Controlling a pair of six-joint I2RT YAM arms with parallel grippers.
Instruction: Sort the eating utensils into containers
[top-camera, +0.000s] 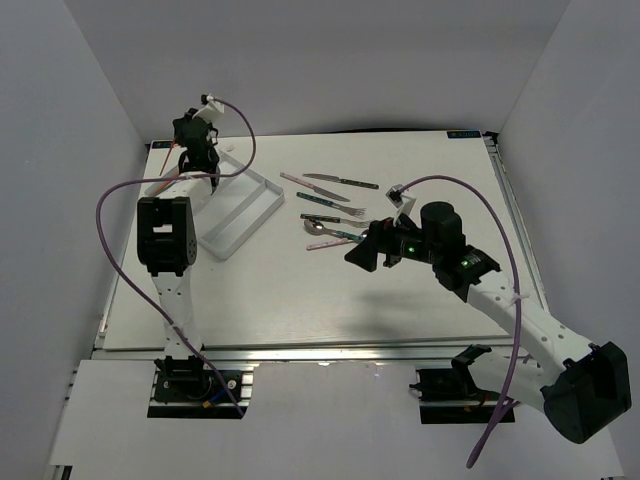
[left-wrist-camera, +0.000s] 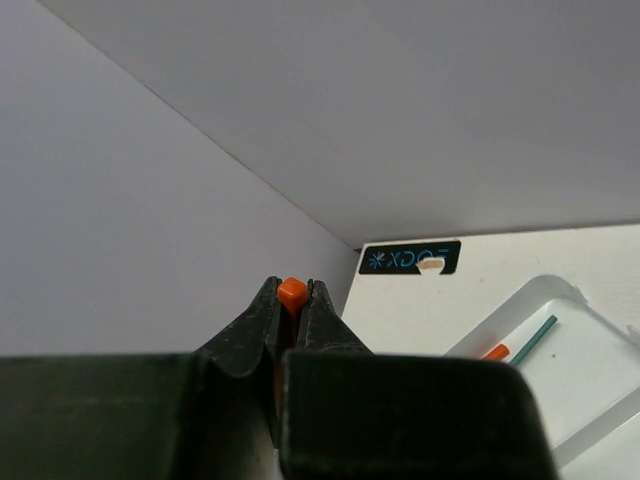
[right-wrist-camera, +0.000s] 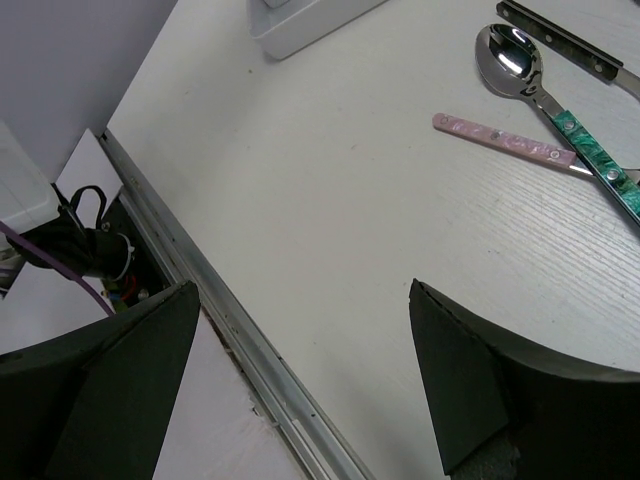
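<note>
Your right gripper (top-camera: 362, 252) hangs with its fingers spread wide over bare table (top-camera: 290, 300), with open room back to the near edge rail (right-wrist-camera: 235, 335). A teal-handled spoon (right-wrist-camera: 520, 70) and a pink handle (right-wrist-camera: 505, 140) lie just ahead. Beyond them, the loose utensils (top-camera: 335, 205) lie right of the white tray (top-camera: 245, 215). In the far-left corner, close to the walls (top-camera: 80, 120), your left gripper (left-wrist-camera: 292, 300) is clamped on an orange chopstick (left-wrist-camera: 292, 292) by the tray's far end.

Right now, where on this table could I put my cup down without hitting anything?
Bare table lies between the white tray and the near edge, and beyond the right arm toward the far right corner. It is crowded at the utensils beside the right end effector.
</note>
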